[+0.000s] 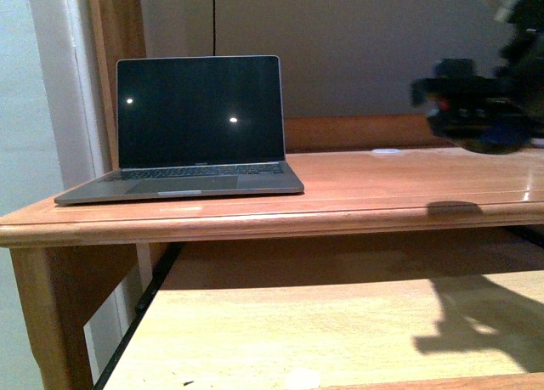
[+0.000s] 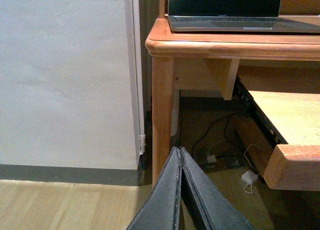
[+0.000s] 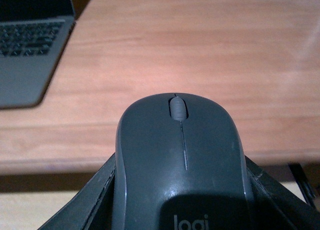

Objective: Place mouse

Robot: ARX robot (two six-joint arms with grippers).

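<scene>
The mouse (image 3: 180, 160), dark grey with a scroll wheel and a "logi" mark, fills the right wrist view. My right gripper (image 3: 180, 195) is shut on it, one dark finger against each side. It hangs above the wooden desk (image 3: 200, 54), near the front edge and to the right of the laptop (image 3: 30, 44). In the front view the right gripper (image 1: 476, 110) is a blurred dark shape above the desk's right part (image 1: 382, 186). My left gripper (image 2: 180, 157) is shut and holds nothing, low beside the desk leg (image 2: 162, 115).
An open laptop (image 1: 200, 118) with a dark screen stands on the desk's left part. A small white disc (image 1: 387, 152) lies near the desk's back edge. A pull-out shelf (image 1: 297, 322) sits under the desktop. Cables and an adapter (image 2: 247, 177) lie on the floor.
</scene>
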